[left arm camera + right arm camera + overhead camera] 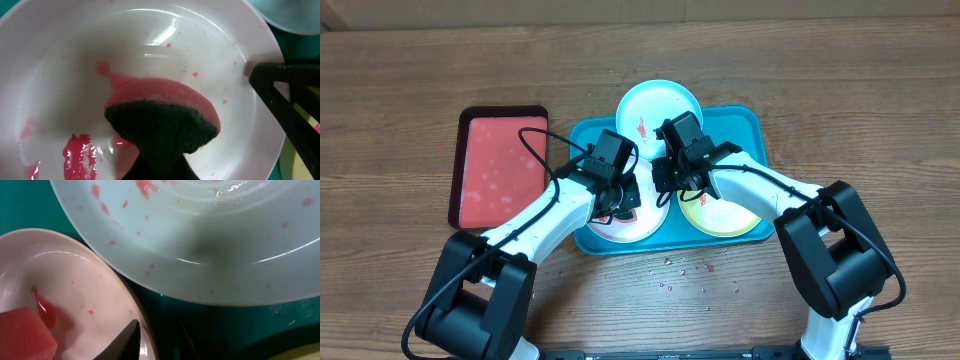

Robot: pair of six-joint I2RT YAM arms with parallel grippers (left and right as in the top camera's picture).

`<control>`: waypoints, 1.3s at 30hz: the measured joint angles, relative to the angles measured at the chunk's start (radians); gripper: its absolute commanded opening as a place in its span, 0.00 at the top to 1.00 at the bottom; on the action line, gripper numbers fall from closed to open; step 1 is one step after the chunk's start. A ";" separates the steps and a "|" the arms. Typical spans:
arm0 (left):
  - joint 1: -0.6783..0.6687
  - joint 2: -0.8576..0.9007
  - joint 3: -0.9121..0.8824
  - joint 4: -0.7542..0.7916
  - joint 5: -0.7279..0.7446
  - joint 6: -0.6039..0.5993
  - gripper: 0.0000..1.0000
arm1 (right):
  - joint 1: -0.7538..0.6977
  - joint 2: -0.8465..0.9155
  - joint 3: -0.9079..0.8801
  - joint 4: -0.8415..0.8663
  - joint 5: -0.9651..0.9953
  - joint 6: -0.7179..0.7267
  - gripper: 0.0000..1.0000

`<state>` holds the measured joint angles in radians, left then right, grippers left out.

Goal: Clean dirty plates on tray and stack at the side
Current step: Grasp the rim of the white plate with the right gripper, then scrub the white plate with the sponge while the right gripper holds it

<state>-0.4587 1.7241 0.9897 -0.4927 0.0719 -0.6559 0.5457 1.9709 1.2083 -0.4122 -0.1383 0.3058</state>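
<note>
Wood-grain table [410, 60] lies under everything, carrying the turquoise tray [748, 125] and a red tray [500, 170] beside it. We see the left gripper [618, 200] pinched on a pink sponge [165, 107] with a dark green face, pressed onto the white plate [60, 55]. A red smear [77, 155] lies just beside the sponge. One finger [125, 340] of the right gripper [682, 185] touches that plate's rim; its fingers stand slightly apart. Just beyond them sits the light blue plate [210, 240], speckled red, on the tray's far edge. The yellow-green plate [732, 215] lies under the right arm, on the tray.
</note>
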 measured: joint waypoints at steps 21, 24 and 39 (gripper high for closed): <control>0.000 0.040 0.000 0.010 0.010 -0.026 0.62 | 0.000 0.000 0.000 -0.001 -0.003 -0.003 0.90; 0.000 0.042 0.000 0.011 0.023 -0.032 0.78 | 0.000 0.000 0.000 0.000 -0.003 -0.003 0.90; 0.008 0.046 0.006 -0.050 -0.039 -0.034 0.96 | 0.000 0.000 0.000 0.000 -0.003 -0.003 0.90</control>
<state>-0.4507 1.7702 0.9958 -0.5423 0.0326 -0.6895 0.5461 1.9713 1.2087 -0.4122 -0.1410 0.3023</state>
